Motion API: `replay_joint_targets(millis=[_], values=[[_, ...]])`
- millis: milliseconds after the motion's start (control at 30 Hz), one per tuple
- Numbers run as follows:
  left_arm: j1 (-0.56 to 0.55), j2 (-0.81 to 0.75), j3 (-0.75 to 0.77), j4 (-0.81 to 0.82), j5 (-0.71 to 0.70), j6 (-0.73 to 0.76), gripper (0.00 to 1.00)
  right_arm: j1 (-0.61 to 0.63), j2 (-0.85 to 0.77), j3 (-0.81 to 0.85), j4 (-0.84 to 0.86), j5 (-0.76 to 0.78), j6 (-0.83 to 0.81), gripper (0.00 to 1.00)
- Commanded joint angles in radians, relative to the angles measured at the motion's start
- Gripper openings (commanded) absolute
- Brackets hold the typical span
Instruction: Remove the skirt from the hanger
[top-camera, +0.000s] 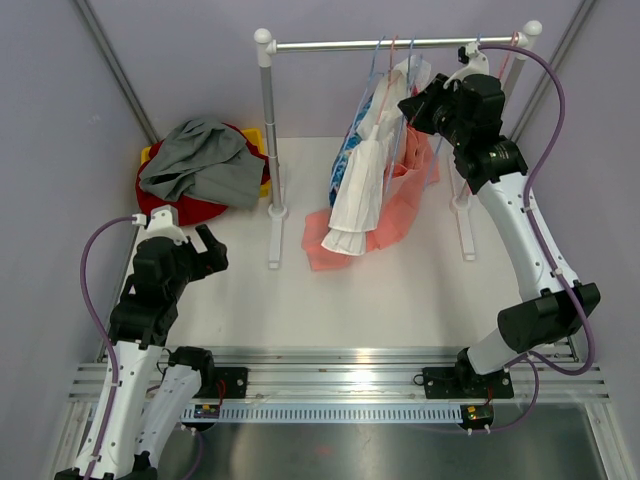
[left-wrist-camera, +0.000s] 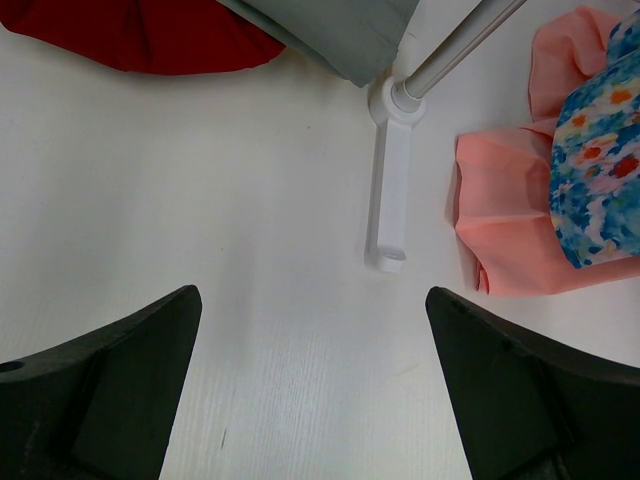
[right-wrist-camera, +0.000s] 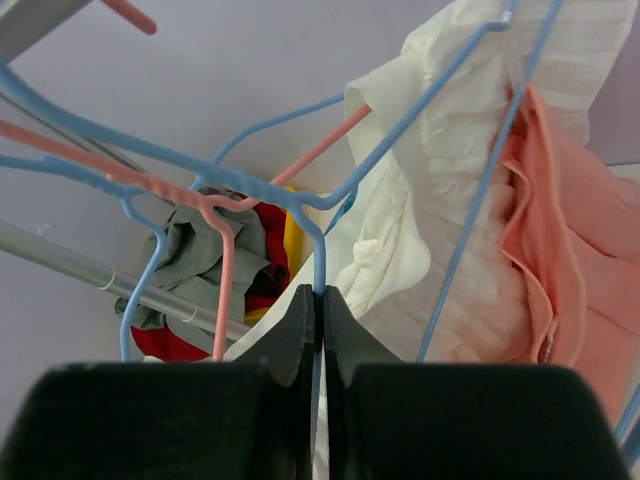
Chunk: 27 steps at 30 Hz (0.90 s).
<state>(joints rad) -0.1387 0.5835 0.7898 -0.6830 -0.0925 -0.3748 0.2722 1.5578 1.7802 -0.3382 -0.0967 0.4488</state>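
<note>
Top, left-wrist and right-wrist views of the clothes rack. The right gripper is raised to the rail, its fingers clenched on a thin vertical wire of a blue hanger, beside a pink hanger. The white pleated skirt hangs from the rail near the middle of the rack, its hem reaching down to the table. It lies between a blue floral garment on its left and a pink garment on its right (which hanger carries which garment cannot be told). The left gripper hovers well above the table with its fingers spread wide and nothing between them, near the rack's left foot. A grey cloth lies heaped on a red one at the far left.
</note>
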Motion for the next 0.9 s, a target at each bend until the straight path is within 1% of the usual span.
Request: replay_joint_targets(millis=[0,133,267,333,367,400,433,467,500,533,567,600,633,667,700,733,767,800,833,867], values=[[-0.007,-0.002,0.006,0.045,0.011,-0.006,0.99,0.005,-0.005,0.045,0.051,-0.015,-0.013,0.00],[-0.012,-0.005,0.017,0.048,0.010,0.019,0.99,0.005,-0.033,0.073,0.044,-0.029,-0.028,0.00],[-0.016,0.016,0.096,0.054,0.000,0.040,0.99,0.005,-0.067,0.139,0.004,-0.028,-0.047,0.00],[-0.036,0.047,0.219,0.059,0.000,0.045,0.99,0.005,-0.093,0.168,-0.012,-0.021,-0.056,0.00],[-0.065,0.100,0.270,0.059,-0.003,0.048,0.99,0.005,-0.100,0.183,-0.021,-0.020,-0.058,0.00],[-0.087,0.128,0.387,0.057,-0.025,0.054,0.99,0.007,-0.117,0.189,-0.022,-0.018,-0.059,0.00],[-0.111,0.168,0.446,0.044,-0.041,0.059,0.99,0.007,-0.128,0.194,-0.027,-0.017,-0.059,0.00],[-0.174,0.202,0.506,0.036,-0.056,0.071,0.99,0.005,-0.137,0.203,-0.039,-0.015,-0.059,0.00],[-0.211,0.287,0.579,0.022,-0.102,0.077,0.99,0.005,-0.152,0.206,-0.047,-0.015,-0.061,0.00],[-0.254,0.333,0.709,0.002,-0.127,0.082,0.99,0.007,-0.162,0.208,-0.053,-0.014,-0.061,0.00],[-0.347,0.378,0.788,-0.044,-0.154,0.088,0.99,0.005,-0.172,0.205,-0.071,-0.009,-0.062,0.00],[-0.404,0.474,0.852,-0.065,-0.221,0.099,0.99,0.005,-0.195,0.200,-0.077,-0.003,-0.062,0.00],[-0.467,0.513,0.962,-0.081,-0.263,0.109,0.99,0.005,-0.209,0.191,-0.084,0.003,-0.061,0.00],[-0.605,0.553,1.001,-0.085,-0.312,0.138,0.99,0.005,-0.223,0.170,-0.093,0.009,-0.062,0.00],[-0.674,0.582,1.031,-0.076,-0.394,0.154,0.99,0.005,-0.252,0.159,-0.096,0.015,-0.061,0.00],[-0.726,0.634,1.075,-0.050,-0.406,0.166,0.99,0.007,-0.266,0.148,-0.102,0.020,-0.061,0.00],[-0.816,0.653,1.080,-0.027,-0.403,0.189,0.99,0.005,-0.280,0.136,-0.119,0.022,-0.059,0.00],[-0.858,0.667,1.076,-0.001,-0.376,0.201,0.99,0.005,-0.298,0.133,-0.127,0.025,-0.053,0.00],[-0.898,0.685,1.060,0.069,-0.351,0.215,0.99,0.007,-0.307,0.130,-0.137,0.020,-0.047,0.00],[-0.970,0.691,1.005,0.109,-0.322,0.243,0.99,0.005,-0.320,0.128,-0.159,0.015,-0.042,0.00]])
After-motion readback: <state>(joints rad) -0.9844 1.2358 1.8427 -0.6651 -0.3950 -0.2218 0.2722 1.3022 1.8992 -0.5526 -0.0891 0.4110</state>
